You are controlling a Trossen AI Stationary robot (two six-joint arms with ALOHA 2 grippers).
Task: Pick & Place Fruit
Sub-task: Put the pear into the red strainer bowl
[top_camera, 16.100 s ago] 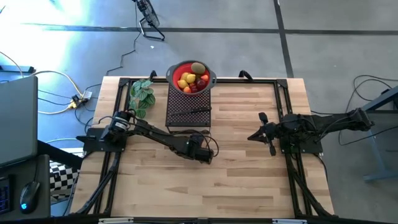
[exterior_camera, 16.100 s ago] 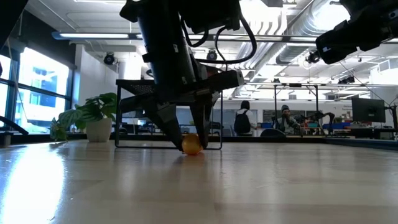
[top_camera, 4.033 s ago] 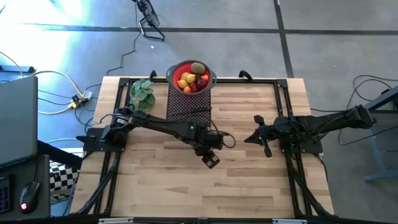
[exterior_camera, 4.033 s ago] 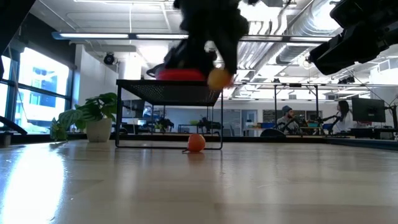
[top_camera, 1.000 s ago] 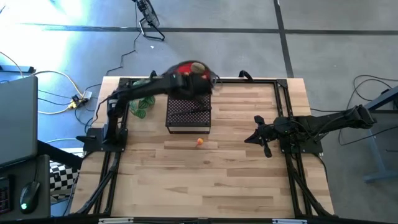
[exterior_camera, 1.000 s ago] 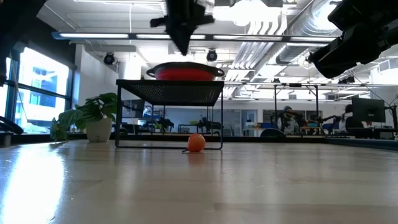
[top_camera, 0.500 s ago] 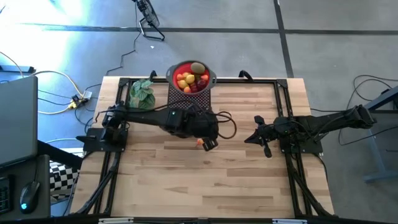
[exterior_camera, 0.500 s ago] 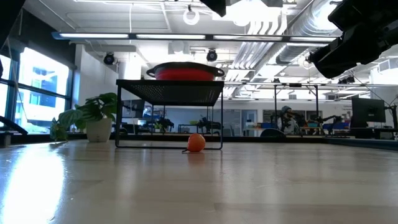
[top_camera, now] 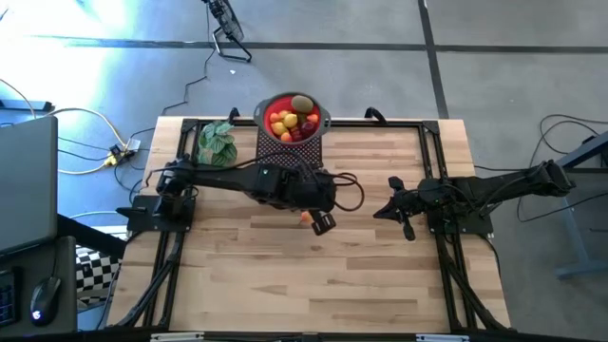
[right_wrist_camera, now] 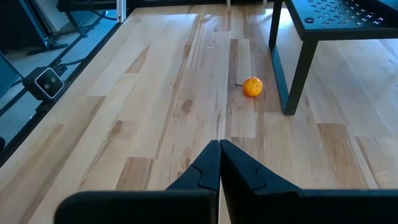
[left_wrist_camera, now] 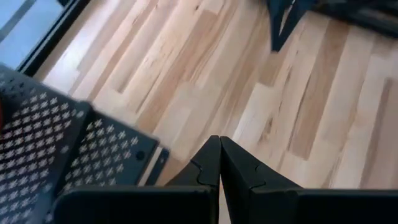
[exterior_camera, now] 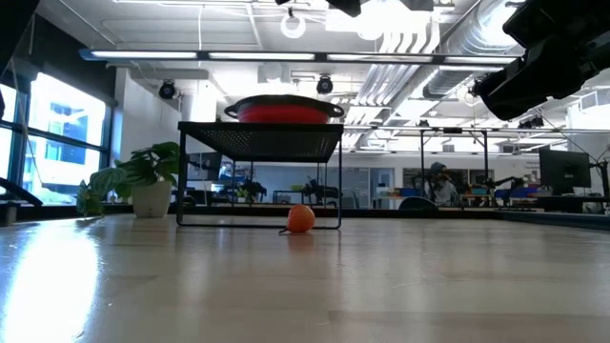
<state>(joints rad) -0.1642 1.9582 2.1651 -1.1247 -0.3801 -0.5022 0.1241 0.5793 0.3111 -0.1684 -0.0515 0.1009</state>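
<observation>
A small orange fruit (top_camera: 304, 217) lies loose on the wooden table (top_camera: 380, 285), just in front of the black mesh stand (top_camera: 275, 157); in the low view it sits at (exterior_camera: 300, 218) between the stand's legs, and the right wrist view shows it at (right_wrist_camera: 252, 86) beside one leg; it lies in the same spot as a second ago. The rest of the fruit (top_camera: 293, 120), yellow, orange, dark red and one brown kiwi, sits heaped in the red bowl (top_camera: 269, 112) on the far end of the stand, behind the left claw. The left gripper (top_camera: 321, 220) hangs above the table just beside the loose orange, to its right in the high view, fingers (left_wrist_camera: 208, 163) pressed together and holding nothing; a second ago this arm was swung back over the bowl, and half a second ago it had already come forward to nearly where it is now, so the last shift is slight. Four seconds ago the same claw carried a yellow-orange fruit in the air; now it is empty. The right gripper (top_camera: 400, 202) waits well to the right of the orange, its fingers (right_wrist_camera: 208, 163) closed on nothing, a little lower than in the earliest frames. A green leafy plant (top_camera: 215, 142) stands at the table's far left corner, left of the stand.
</observation>
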